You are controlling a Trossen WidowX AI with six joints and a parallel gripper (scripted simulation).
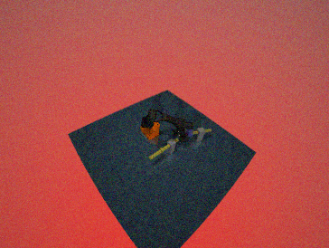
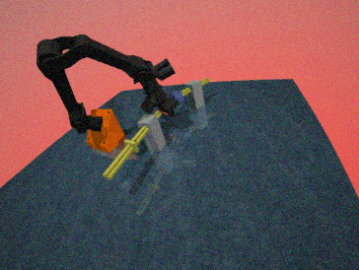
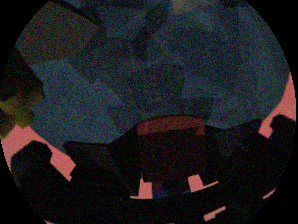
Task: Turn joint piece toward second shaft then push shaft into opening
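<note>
Joint piece (image 2: pixel 167 113) (image 3: pixel 172 150), exterior view: only a reddish edge shows under the hand (image 1: pixel 182 135) (image 2: pixel 167 104) (image 3: pixel 160 121); a blue-violet fitting (image 1: pixel 190 133) (image 2: pixel 178 96) stands beside it, toward the far block (image 1: pixel 200 136) (image 2: pixel 197 95). The step appears to be alignment of the opening with the yellow shaft (image 1: pixel 156 155) (image 2: pixel 118 164) in the near block (image 1: pixel 172 146) (image 2: pixel 153 132). Caution: turning off the hinge axes may strain the hinges or slip the grip; releasing before alignment may make the shaft strike the rim and jam. Top view: the hand is above the gap between the two blocks and hides the joint piece. Contact between the hand and the near shaft cannot be determined; a sideways swing could strike its end. Wrist view: the dark fingers are closed on the red joint piece, one at each side. It lies centrally between the fingertips. The direction of its opening cannot be determined.
</note>
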